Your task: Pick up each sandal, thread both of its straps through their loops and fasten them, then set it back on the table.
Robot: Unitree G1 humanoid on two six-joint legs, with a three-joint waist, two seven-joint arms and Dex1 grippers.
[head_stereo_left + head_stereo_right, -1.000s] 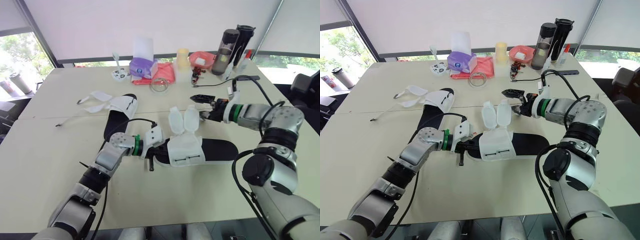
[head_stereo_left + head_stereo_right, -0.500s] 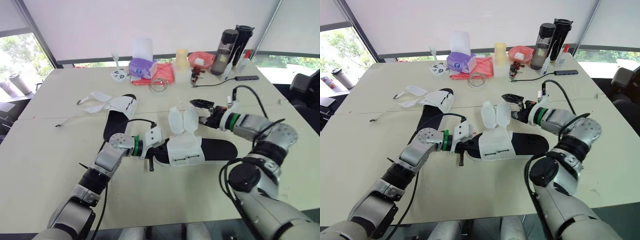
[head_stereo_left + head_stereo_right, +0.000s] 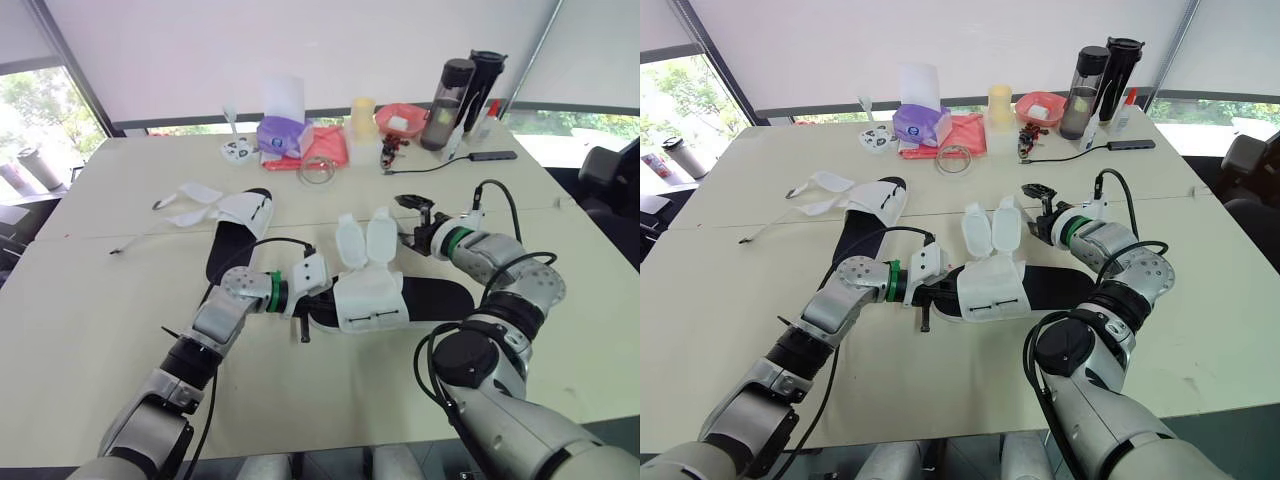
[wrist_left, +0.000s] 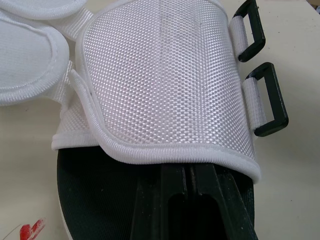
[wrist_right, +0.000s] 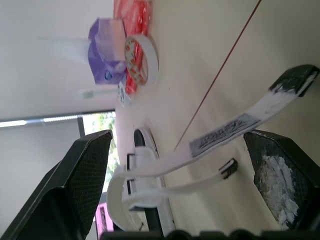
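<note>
One sandal [image 3: 238, 214] is seen toward the counter's [image 3: 90, 310] left edge, straps [image 3: 195, 192] loose; mid-counter the second sandal [image 3: 372, 296] — both straps [image 3: 365, 238] upright, unthreaded — has the left claw [image 3: 308, 300] tucked under its white upper, and the right claw [image 3: 410, 222] is held spread wide just beside the strap tips.

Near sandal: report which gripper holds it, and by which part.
The right gripper is open, holding nothing. The left gripper is tucked under the white upper of the near sandal; whether it grips there cannot be told.
</note>
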